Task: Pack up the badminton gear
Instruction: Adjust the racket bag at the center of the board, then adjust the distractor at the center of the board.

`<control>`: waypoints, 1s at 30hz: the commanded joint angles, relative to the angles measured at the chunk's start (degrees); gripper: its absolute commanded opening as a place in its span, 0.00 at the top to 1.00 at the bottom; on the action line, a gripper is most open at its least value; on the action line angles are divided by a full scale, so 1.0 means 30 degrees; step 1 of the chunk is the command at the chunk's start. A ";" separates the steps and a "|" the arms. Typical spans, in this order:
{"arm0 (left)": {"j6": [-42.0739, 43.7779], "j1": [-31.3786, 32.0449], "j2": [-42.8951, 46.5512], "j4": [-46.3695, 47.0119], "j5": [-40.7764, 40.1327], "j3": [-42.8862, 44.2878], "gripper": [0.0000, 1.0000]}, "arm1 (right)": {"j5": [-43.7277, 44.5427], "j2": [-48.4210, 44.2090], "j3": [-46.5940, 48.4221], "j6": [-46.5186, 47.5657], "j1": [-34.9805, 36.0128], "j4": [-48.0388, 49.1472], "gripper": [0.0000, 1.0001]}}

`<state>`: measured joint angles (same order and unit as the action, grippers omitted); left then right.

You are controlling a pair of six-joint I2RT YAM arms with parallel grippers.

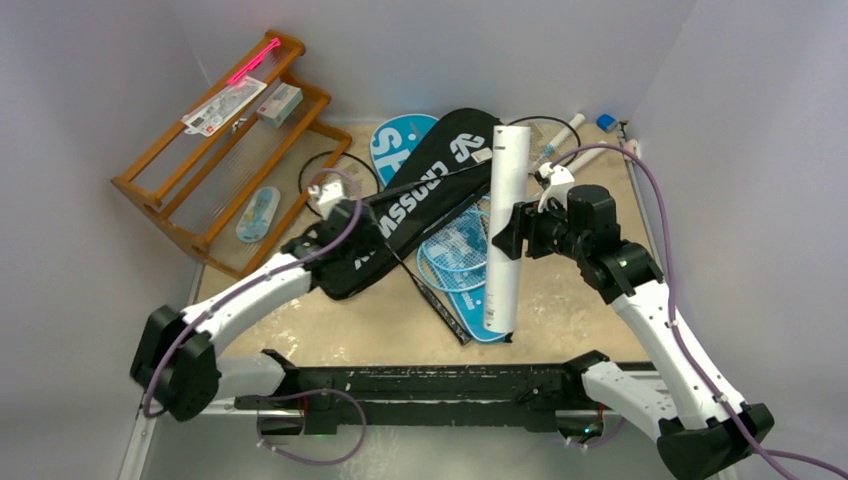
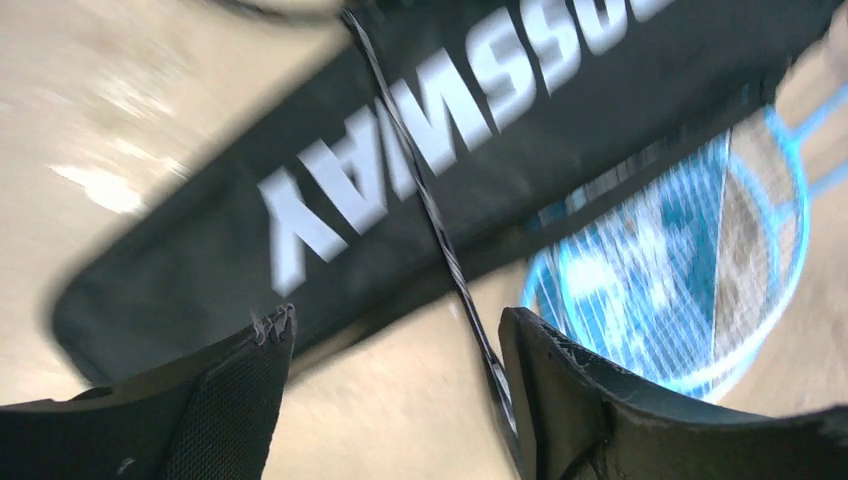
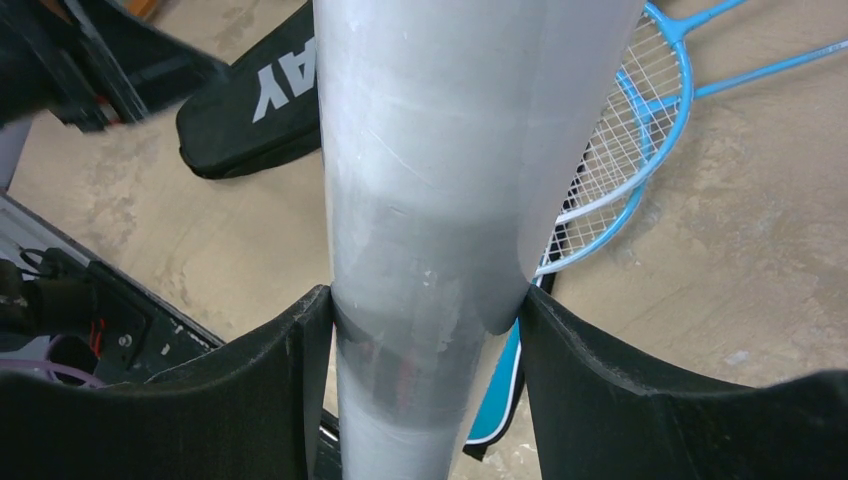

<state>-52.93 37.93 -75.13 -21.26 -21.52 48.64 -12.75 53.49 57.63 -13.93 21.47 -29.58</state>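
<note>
Long white tube (image 1: pixel 503 230), plain and smooth-walled, was held up above the desk, right of centre, pinched at mid-length between the fingers of the right gripper (image 3: pixel 425 330). Left of it the left gripper (image 2: pixel 395 340) had its fingers spread on nothing above the narrow end of the black "CROSSWAY" cover (image 2: pixel 420 160), a thin black racket shaft (image 2: pixel 440 240) crossing that cover and a light-blue racket (image 2: pixel 680 270) just beside it, under the tube. Farther off, a blue cover (image 1: pixel 400 140) showed from beneath the black one near the far edge, and a wooden rack (image 1: pixel 215 150) filled the far-left corner.
</note>
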 commanded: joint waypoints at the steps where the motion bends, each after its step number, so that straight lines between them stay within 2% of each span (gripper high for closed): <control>1: 0.4325 -0.2540 0.1769 0.0438 -0.1439 -0.1255 0.30 | -0.0905 -0.0553 0.0091 -0.0247 0.0039 0.1548 0.59; 6: 0.7379 -0.5713 0.1623 0.2714 0.0135 -0.2269 0.37 | -0.1727 -0.0498 0.0330 -0.0812 0.0042 0.2212 0.60; 10: 0.7529 -0.7925 0.1465 0.3926 0.1102 -0.3213 0.44 | -0.2361 -0.0293 0.0991 -0.0987 0.0043 0.2100 0.61; 12: 0.7102 -0.8690 0.1285 0.3996 0.0987 -0.3511 0.55 | -0.2539 -0.0215 0.1365 -0.0994 0.0049 0.1777 0.62; 16: 0.5842 -1.0335 0.1663 0.4098 0.0848 -0.4496 0.64 | -0.3571 -0.0286 0.0832 -0.1731 0.0048 0.2591 0.63; 21: 0.4546 -1.2998 0.2661 0.5059 0.1403 -0.6336 0.95 | -0.4139 -0.0142 0.0574 -0.1886 0.0049 0.2984 0.63; 22: 0.4195 -1.3454 0.2585 0.5199 0.1401 -0.6505 0.98 | -0.4177 -0.0144 0.0553 -0.1914 0.0049 0.3043 0.63; 27: 0.1319 -1.5243 0.2116 0.5131 0.0934 -0.6909 1.00 | -0.4111 -0.0180 0.0453 -0.1947 0.0049 0.3152 0.63; 30: -0.2149 -1.5704 0.1890 0.3079 -0.1043 -0.6720 1.00 | -0.3964 -0.0167 0.0377 -0.1918 0.0049 0.3210 0.63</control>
<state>-45.69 -7.25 -68.84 -8.67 -18.83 28.36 -23.57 53.25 58.50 -19.31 21.47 -23.49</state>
